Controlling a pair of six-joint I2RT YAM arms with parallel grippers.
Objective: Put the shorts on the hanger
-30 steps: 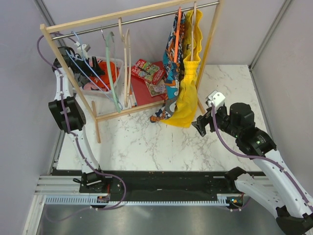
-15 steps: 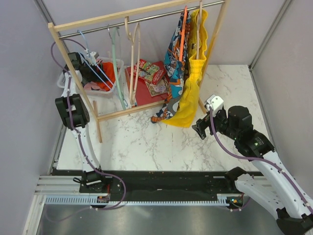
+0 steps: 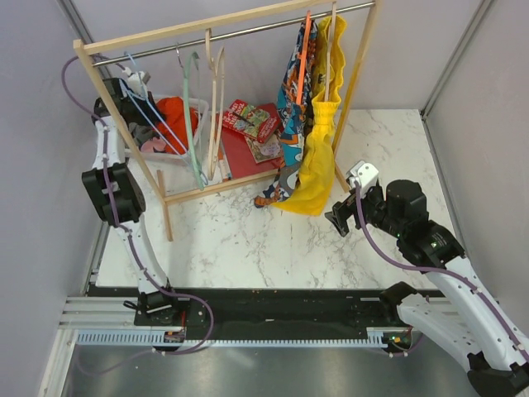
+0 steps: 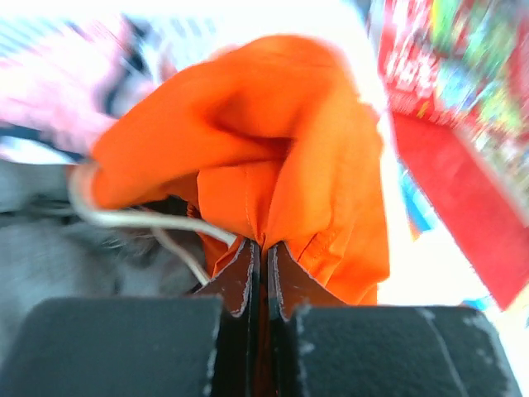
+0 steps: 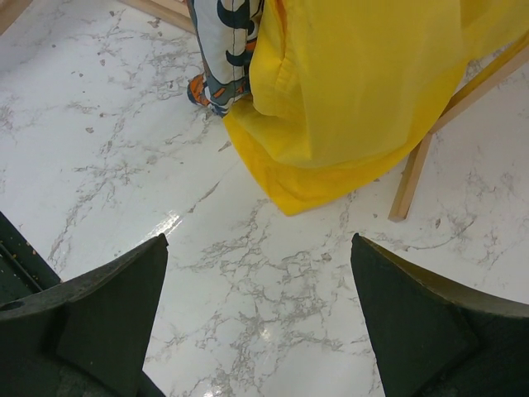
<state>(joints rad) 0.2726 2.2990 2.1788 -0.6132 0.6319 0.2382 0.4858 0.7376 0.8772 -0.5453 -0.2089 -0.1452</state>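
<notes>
The left hand point(image 4: 263, 248) is pressed together, pinching the orange shorts point(image 4: 281, 141). The right hand point(image 5: 256, 248) is spread wide above the counter point(image 5: 107, 141).

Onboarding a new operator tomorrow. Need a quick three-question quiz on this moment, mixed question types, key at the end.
1. True or false: the right gripper is shut on a garment.
2. Multiple choice: what is the left gripper clamped on? A) the shorts B) a beige hanger C) a red book
3. Short answer: are the shorts draped on the hanger yet?

Key:
1. False. It is wide open above the table, holding nothing.
2. A.
3. No. They are bunched in the left gripper, off the hanger.
</notes>
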